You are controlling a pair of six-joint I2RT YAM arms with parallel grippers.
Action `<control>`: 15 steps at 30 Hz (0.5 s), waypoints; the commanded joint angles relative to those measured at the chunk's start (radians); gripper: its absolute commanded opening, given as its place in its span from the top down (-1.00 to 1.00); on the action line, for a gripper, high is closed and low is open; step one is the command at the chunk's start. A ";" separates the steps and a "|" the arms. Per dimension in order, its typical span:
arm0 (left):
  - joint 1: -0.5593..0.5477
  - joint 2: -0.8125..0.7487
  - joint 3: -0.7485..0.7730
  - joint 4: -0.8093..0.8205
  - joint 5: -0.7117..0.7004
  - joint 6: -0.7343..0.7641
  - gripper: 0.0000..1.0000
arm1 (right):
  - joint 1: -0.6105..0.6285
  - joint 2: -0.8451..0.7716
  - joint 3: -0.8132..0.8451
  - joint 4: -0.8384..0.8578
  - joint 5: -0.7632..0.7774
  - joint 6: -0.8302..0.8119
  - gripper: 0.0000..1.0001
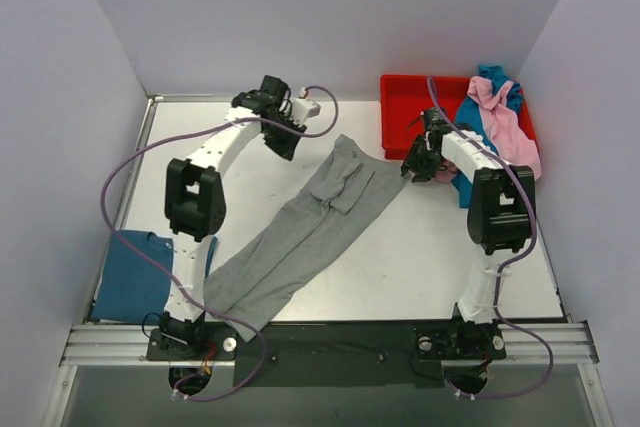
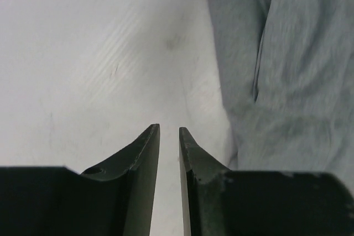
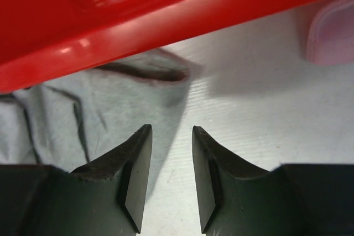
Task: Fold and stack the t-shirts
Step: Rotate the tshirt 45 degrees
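Left pincer is a tiny bit apart beside the grey t-shirt, and right pincer is apart and empty by the red bin.

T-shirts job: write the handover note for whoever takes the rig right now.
Left hand: slightly open, empty, over bare table beside the grey shirt.
Right hand: slightly open, empty, by the red bin.
Grey shirt: long diagonal strip mid-table.
Darker blue shirt: looks folded, near left edge.
Pink shirt and teal shirt: heaped in bin.
Left: finish grey, fold pink and teal, stack all.
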 commanded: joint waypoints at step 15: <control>-0.283 0.379 0.355 0.290 -0.237 -0.222 0.38 | -0.025 0.108 -0.059 0.092 -0.017 0.260 0.64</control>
